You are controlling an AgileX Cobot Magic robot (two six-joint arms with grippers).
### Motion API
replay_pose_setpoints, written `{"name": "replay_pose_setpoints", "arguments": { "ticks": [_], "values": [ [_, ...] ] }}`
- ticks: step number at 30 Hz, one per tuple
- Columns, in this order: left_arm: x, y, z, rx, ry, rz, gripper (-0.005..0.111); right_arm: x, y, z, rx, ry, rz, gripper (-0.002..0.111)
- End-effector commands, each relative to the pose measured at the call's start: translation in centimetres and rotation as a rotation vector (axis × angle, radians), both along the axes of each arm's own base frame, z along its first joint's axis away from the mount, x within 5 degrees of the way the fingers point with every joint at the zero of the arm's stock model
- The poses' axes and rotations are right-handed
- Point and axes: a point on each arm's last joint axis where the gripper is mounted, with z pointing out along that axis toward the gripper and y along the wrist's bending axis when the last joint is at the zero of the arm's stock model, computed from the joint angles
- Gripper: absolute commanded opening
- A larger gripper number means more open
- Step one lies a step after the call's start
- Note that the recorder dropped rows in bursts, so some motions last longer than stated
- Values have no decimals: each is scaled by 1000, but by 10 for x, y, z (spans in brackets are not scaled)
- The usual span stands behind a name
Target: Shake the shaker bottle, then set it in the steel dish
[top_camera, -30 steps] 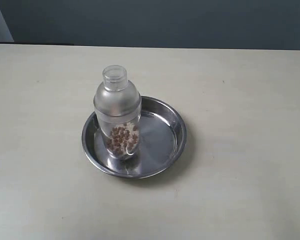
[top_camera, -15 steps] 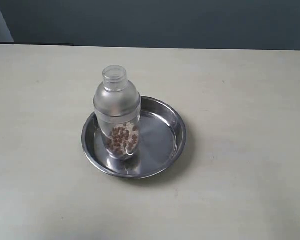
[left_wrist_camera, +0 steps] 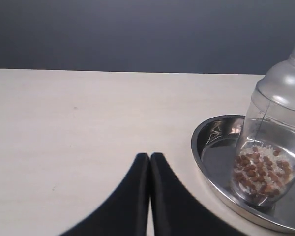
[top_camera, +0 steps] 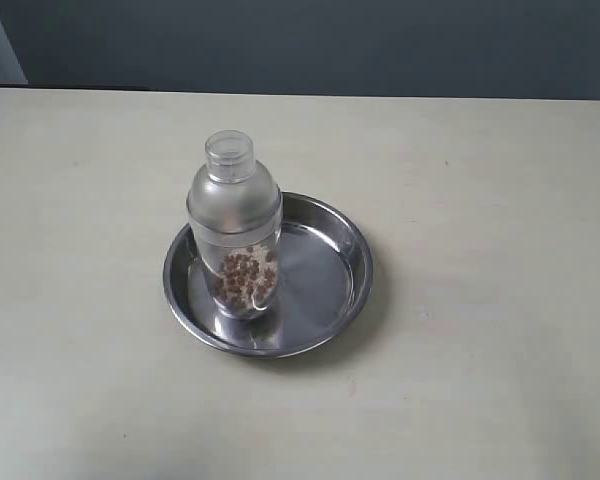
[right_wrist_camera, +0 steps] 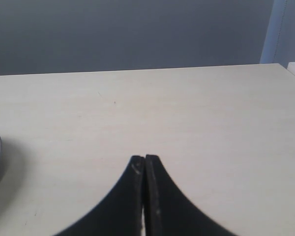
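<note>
Now I see the shaker bottle (top_camera: pixel 234 215), pellets (top_camera: pixel 242 280) inside, upright in the steel dish (top_camera: pixel 325 285); only wrist views show left gripper (left_wrist_camera: pixel 150 156) and right gripper (right_wrist_camera: pixel 144 158), fingers pressed together.

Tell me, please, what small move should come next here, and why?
Probably none on the bottle: I would simply park both arms. The shaker bottle already stands upright inside the steel dish. The left gripper and the right gripper are both shut, hold nothing and are apart from it. The pictures cannot show whether it was shaken.
</note>
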Motion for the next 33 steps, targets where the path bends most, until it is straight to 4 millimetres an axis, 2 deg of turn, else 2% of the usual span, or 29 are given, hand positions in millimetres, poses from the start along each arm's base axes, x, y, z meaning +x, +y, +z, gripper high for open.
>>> {"name": "replay_pose_setpoints", "arguments": {
  "ticks": [1,10,14,33],
  "values": [
    [0,0,0,-35,-5,9,1,0,0,1,-2,-15,4,-1],
    [0,2,1,11,-27,16,1,0,0,1,-2,-15,4,-1],
    [0,3,1,102,-31,23,1,0,0,1,-2,-15,4,-1],
    [0,3,1,102,-31,23,1,0,0,1,-2,-15,4,-1]
  ]
}}
